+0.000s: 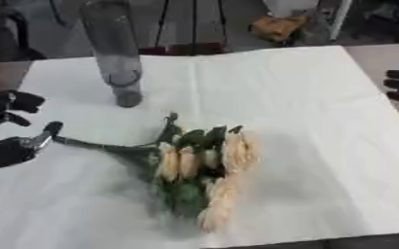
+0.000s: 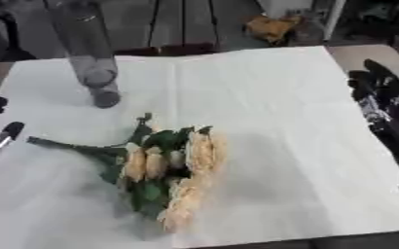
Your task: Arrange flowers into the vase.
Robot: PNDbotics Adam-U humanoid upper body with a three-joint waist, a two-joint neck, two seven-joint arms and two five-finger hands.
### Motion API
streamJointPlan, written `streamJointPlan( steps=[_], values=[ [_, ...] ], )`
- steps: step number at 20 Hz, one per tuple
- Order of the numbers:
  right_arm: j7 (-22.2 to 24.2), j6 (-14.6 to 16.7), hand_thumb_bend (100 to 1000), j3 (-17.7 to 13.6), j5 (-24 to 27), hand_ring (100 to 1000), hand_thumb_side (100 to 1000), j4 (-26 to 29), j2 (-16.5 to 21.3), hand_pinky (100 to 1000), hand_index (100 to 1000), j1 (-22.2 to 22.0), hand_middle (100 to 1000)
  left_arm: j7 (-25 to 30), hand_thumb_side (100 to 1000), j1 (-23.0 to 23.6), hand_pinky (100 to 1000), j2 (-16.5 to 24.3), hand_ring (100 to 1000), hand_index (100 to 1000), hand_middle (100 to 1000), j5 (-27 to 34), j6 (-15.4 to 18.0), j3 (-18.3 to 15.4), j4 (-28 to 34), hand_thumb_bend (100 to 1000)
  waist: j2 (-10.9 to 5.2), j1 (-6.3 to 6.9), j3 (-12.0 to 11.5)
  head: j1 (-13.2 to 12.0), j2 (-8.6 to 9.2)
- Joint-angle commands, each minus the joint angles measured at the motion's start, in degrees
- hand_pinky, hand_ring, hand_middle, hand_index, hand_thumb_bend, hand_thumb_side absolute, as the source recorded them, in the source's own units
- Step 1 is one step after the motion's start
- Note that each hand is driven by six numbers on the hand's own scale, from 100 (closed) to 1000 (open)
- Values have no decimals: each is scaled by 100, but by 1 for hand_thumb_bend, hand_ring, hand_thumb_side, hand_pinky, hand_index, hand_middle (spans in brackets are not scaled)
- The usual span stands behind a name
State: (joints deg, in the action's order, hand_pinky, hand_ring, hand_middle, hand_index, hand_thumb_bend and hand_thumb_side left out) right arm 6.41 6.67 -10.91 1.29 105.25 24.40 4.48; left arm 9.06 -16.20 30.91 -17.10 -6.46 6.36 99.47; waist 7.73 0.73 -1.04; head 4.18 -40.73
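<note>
Looks like a workshop or lab: white-covered table (image 1: 305, 97), tripod legs, floor clutter (image 1: 278, 26) behind.

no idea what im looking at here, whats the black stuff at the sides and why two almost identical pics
Both pictures come from a camera pair in a humanoid robot's head, its left and right eyes, looking down at a table at the same moment. That is why they nearly match.

The black shapes are the robot's own hands. Its left hand sits at the left edge, close to the end of the stems. Its right hand shows at the right edge, away from everything.

On the white table cover lies a bunch of flowers, cream blooms with green leaves, flat on its side. Behind it stands a tall clear vase, holding no flowers. Neither hand clearly holds anything.
</note>
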Motion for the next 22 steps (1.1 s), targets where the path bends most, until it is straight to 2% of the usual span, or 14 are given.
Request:
streamJointPlan(
  steps=[1,11,22],
  values=[
    [17,5,160,-25,-33,889,689,105,92,889,1000,39,850,101,276,-143,662,35,737,745,683,-347,59,139,-18,420,-106,36,11,17,29],
    [33,11,158,-14,-23,889,690,96,78,889,1000,60,850,266,286,-420,672,-322,737,748,685,-1412,219,519,-507,441,-101,18,56,-4,25],
    [34,11,157,-15,-22,889,691,92,71,889,1000,61,850,272,285,-487,675,-577,737,748,685,-2586,411,598,-689,445,-99,11,74,-6,18]
  ],
)
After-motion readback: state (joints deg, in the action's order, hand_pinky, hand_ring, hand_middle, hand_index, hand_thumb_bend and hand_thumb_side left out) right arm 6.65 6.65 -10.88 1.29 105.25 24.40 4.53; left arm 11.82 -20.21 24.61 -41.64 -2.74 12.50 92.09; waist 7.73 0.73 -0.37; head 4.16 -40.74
